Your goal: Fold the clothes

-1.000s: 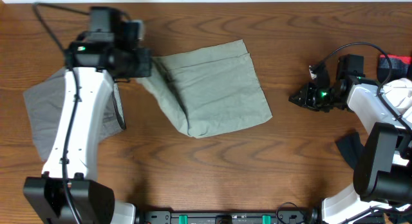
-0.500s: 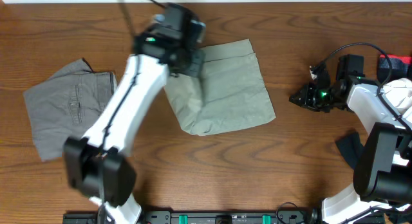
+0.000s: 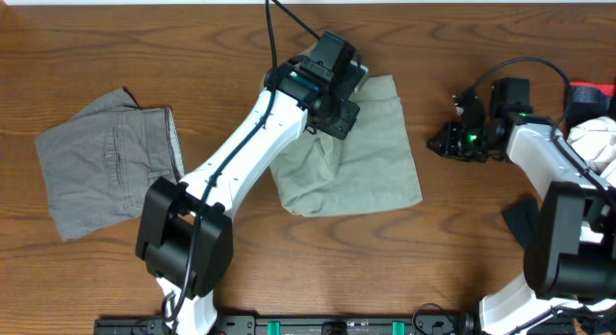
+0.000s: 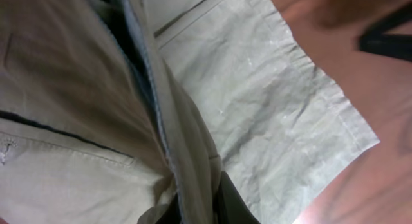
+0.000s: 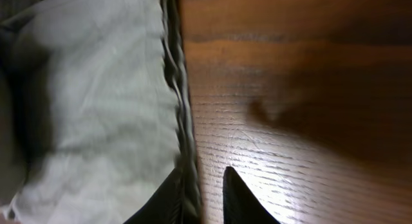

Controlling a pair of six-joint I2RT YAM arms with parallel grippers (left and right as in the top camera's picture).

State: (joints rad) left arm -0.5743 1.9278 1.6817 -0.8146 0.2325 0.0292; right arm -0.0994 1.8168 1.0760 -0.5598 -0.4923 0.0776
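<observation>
The brown wooden tabletop (image 3: pixel 462 258) carries two garments well apart. The khaki shorts (image 3: pixel 380 167) lie around the middle, spread mostly flat on their right side and bunched into folds on the left, where the cloth rises toward the claw above it. The grey shorts (image 3: pixel 96 176) lie flat near the left edge, with no arm touching them. The white left arm (image 3: pixel 241 167) reaches from the front edge diagonally up and across to the khaki shorts' upper left part. There the left claw (image 3: pixel 337 121) is clamped on a gathered ridge of khaki cloth. Its wrist view shows a khaki fold running along that ridge down into the dark fingers (image 4: pixel 228 201). The right claw (image 5: pixel 201 179) sits low over bare wood just beside the khaki shorts' right edge, pointing at them. Its fingers stand a narrow gap apart, the hem running close by one of them, and I cannot tell whether it touches the cloth.
</observation>
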